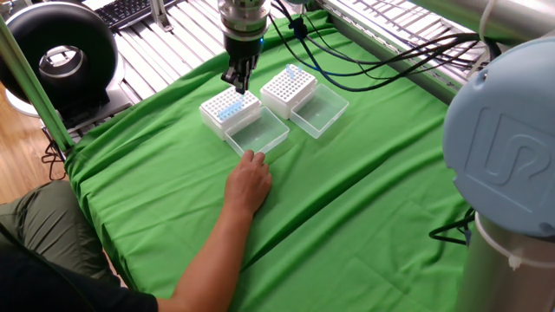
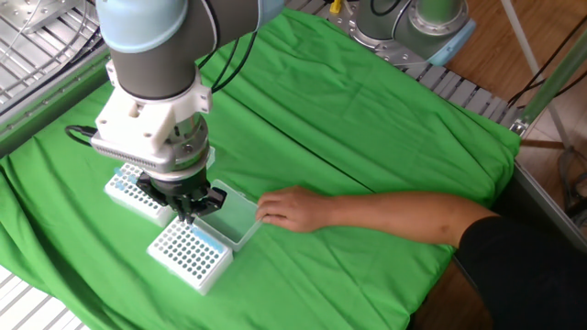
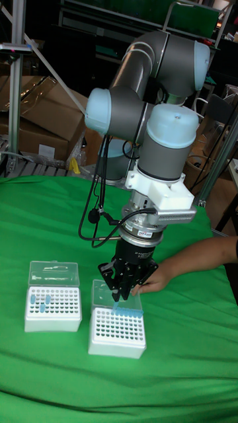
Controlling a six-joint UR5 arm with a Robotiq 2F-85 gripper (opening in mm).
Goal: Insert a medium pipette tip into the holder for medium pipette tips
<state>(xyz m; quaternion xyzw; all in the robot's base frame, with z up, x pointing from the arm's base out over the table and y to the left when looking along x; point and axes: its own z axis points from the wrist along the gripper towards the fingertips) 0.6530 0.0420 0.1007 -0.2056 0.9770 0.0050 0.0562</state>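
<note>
Far rack [image 3: 52, 308] at left holds a few blue tips. Gripper [image 3: 123, 297] points straight down over the holder for medium pipette tips [image 3: 118, 332], fingers pinched close, grasp unclear. Person's hand [image 3: 155, 277] steadies its open lid [image 3: 116, 295].

Light: bright, even, overhead | Shadows: soft | Focus: sharp | Tall view: background dim

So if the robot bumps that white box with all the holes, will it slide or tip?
Probably slide: the white box sits low, wide and flat on the green cloth. Its open clear lid looks thin, maybe flexible. A person's hand touches that lid, probably steadying it.
</note>
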